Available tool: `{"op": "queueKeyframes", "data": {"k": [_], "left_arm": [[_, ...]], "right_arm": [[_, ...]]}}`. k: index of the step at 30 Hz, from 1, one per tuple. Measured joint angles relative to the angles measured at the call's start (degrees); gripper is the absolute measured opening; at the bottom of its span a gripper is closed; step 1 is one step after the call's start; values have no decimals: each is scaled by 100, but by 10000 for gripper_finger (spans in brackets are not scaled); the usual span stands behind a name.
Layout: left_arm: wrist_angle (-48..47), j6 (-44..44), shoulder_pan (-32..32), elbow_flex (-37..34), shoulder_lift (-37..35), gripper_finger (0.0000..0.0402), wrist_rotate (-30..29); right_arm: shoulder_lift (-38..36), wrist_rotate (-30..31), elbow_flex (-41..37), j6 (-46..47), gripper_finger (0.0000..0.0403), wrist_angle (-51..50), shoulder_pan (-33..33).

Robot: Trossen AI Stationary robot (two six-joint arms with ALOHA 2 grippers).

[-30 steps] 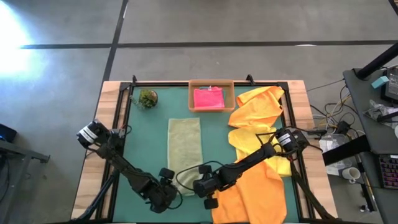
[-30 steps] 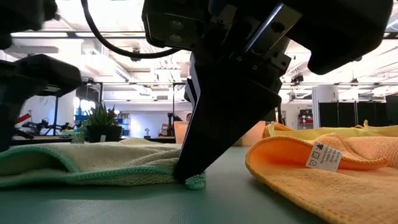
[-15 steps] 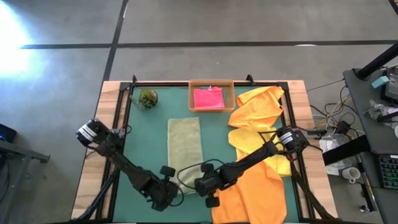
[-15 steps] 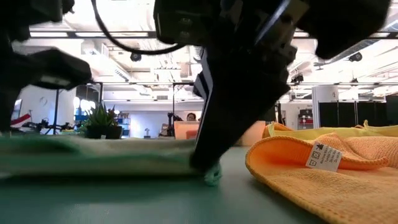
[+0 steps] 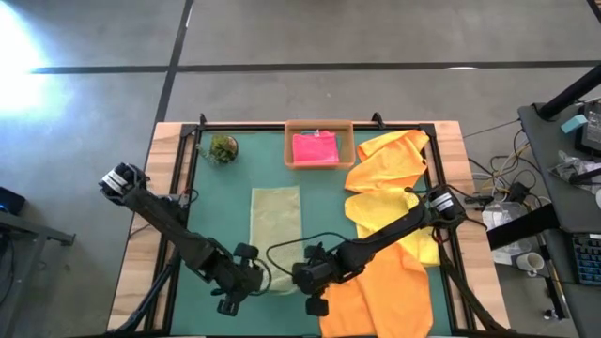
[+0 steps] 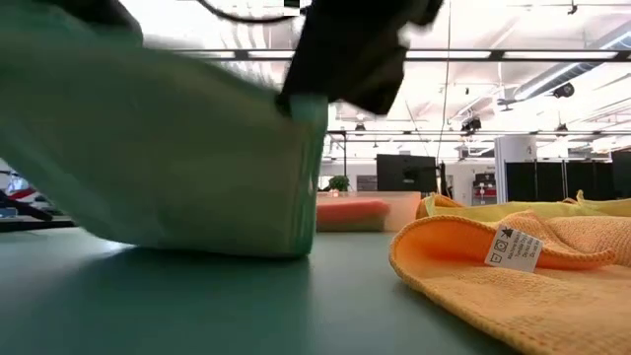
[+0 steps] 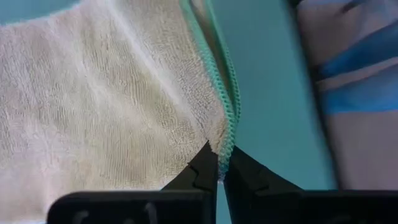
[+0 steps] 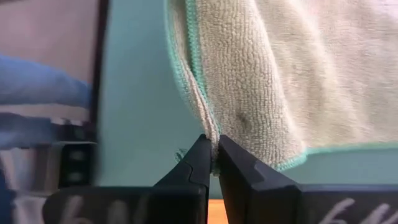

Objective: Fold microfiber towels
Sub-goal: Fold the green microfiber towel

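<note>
the sage green towel is now pinched at both near corners: the left gripper, spread a second ago, has been pressed together on the hemmed corner, seen closely in its wrist view, while the right gripper stays clamped on the other corner. the near edge has been lifted off the green table mat, filling the low view. a forward fold looks ready to be carried over. orange towels lie just beside.
</note>
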Motion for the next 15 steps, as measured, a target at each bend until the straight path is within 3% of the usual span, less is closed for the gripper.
{"op": "queueKeyframes", "data": {"k": [4,8,15], "left_arm": [[27,-665,2,15,-174,0,532],[27,-881,-4,6,-205,0,636],[-1117,-901,224,-16,-221,0,-710]], "right_arm": [[-4,45,497,120,13,-403,120],[-17,562,863,77,13,-990,163],[-17,1253,789,73,12,-1211,-177]]}}
